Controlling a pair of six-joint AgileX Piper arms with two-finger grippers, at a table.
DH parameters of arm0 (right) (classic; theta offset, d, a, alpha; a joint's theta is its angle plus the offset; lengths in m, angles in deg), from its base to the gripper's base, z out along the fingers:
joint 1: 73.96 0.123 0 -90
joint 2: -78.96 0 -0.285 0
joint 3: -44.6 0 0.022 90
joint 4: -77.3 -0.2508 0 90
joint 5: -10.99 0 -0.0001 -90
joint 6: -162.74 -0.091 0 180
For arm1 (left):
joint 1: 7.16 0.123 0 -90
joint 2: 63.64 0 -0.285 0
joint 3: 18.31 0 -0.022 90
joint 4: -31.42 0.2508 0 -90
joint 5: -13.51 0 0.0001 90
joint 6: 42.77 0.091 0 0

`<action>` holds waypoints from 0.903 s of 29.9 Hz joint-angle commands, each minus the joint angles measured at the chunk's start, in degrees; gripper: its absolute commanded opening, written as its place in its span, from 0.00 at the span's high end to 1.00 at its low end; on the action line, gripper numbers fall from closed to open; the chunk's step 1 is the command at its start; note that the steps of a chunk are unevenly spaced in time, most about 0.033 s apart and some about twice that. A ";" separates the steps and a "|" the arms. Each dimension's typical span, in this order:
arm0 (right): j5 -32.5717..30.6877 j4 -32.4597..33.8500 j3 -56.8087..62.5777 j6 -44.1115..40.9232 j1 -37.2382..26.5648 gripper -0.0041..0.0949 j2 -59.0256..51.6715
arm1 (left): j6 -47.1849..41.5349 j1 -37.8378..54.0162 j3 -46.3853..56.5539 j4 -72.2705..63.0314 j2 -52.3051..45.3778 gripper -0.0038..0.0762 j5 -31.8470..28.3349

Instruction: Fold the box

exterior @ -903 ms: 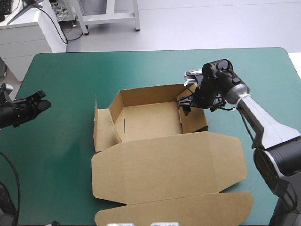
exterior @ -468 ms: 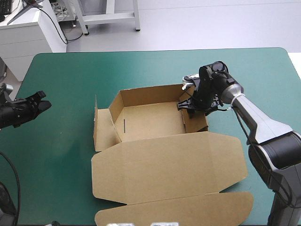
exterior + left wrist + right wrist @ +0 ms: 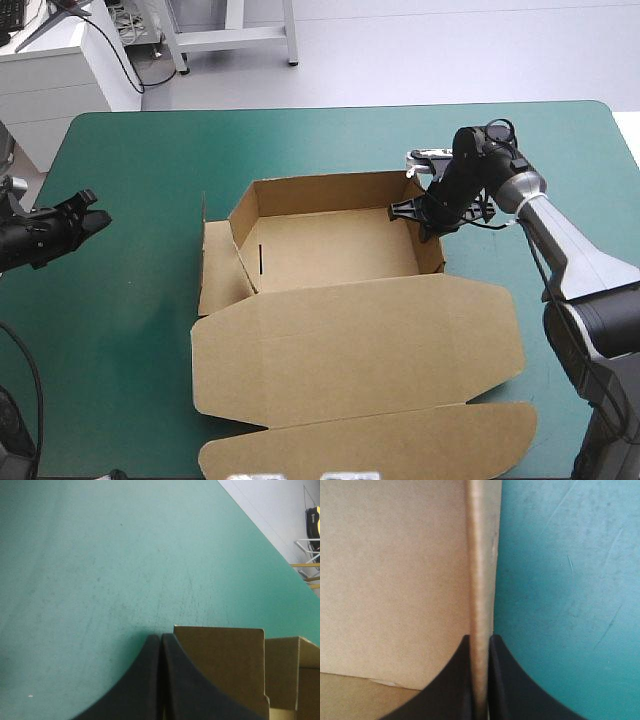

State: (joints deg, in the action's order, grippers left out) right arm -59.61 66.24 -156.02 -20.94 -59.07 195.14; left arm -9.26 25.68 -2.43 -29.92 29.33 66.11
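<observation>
2 fingers of my right gripper [image 3: 424, 211] pinch the right wall [image 3: 480, 555] of the box [image 3: 350, 340], an open tray at the middle of the table [image 3: 120, 330] with that wall running near-to-far, while my left gripper [image 3: 90, 214], pressed together on nothing, hangs well apart leftward.

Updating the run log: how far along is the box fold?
Done: the box is a tray, with far and side walls raised. In hand: the right gripper is shut on the right wall. Left: the left-side flap sticks out untucked and the lid lies flat. The left gripper is shut, idle, apart from the box.
</observation>
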 commanded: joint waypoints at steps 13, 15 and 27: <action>-1.05 -5.44 -2.14 0.58 -0.37 0.98 -26.20 | 0.13 -0.27 -1.44 -2.93 -2.23 0.96 0.54; -1.05 -5.96 -2.14 0.49 -0.37 0.98 -27.93 | 0.13 -0.27 -1.44 -2.83 -2.23 0.96 1.05; -1.05 -7.91 -2.14 0.83 -0.37 0.98 -31.46 | 8.58 -0.54 -1.44 -6.31 -2.23 0.74 5.08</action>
State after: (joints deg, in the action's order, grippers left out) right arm -60.42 61.43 -156.36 -20.10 -59.07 165.66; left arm -4.09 25.68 -2.43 -30.81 29.33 69.43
